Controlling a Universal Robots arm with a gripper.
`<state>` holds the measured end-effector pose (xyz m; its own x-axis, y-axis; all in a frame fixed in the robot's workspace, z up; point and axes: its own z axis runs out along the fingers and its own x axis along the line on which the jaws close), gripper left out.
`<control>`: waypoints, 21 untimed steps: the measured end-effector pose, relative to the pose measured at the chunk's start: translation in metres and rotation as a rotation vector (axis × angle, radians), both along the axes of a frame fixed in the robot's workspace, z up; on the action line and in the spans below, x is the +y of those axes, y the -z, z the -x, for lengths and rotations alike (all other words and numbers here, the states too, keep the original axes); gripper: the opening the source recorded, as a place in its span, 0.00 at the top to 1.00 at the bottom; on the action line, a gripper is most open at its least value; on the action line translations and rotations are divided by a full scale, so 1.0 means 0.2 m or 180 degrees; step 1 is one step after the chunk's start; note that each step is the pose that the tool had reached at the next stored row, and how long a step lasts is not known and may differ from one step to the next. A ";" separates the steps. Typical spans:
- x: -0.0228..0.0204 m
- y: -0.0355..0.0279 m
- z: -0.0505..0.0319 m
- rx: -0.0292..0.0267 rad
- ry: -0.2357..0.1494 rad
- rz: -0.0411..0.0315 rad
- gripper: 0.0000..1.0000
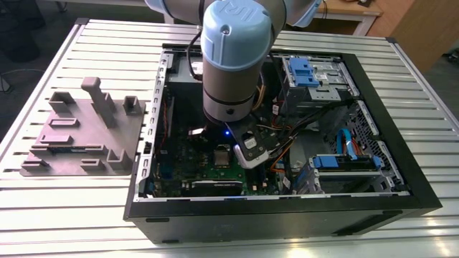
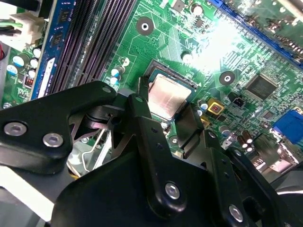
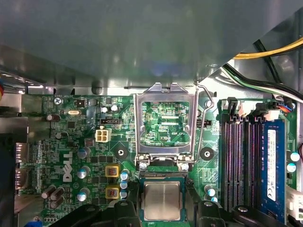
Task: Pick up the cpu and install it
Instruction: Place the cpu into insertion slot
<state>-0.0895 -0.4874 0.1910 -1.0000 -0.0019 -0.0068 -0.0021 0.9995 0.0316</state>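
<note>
Nearest the lens in the second wrist view are my black fingers [image 2: 140, 113] and their bolted linkages. The fingers are spread apart, one on each side of the cpu [image 2: 168, 97]. The cpu is a small silver-grey square lying flat in its socket on the green motherboard [image 2: 246, 52]. Dark memory slots [image 2: 90, 38] run beside it.

In the first wrist view my fingers [image 3: 124, 210] stand just beside two opposite sides of the socket. They are open and are not pinching the cpu [image 3: 162, 201]. The socket's metal frame [image 3: 138, 127] is flipped up and back, so the cpu's top is uncovered. The memory slots [image 3: 241, 156] lie on one side of the socket, and the motherboard [image 3: 71, 142] carries small capacitors on the other.

In the exterior view, from that view's left: a grey moulded tray [image 1: 79, 134] rests on the slatted metal bench [image 1: 57, 209]. Next comes the open black computer case [image 1: 287, 220], lying on its side. My arm [image 1: 229, 59] reaches straight down into it, over the motherboard [image 1: 201, 166]. The cpu [image 1: 223, 156] shows as a small pale square just under my wrist. Toward that view's right, inside the case, sit drive cages with blue clips [image 1: 308, 72] and a tangle of cables [image 1: 287, 137].
</note>
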 end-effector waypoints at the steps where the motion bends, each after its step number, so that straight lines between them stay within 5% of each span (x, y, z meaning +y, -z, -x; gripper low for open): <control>1: 0.000 0.002 0.000 0.0000 0.0000 -0.0001 0.53; 21: 0.000 0.012 -0.002 0.0000 0.0003 -0.0002 0.53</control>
<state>-0.0891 -0.4874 0.1886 -1.0000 -0.0010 -0.0068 -0.0012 0.9995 0.0321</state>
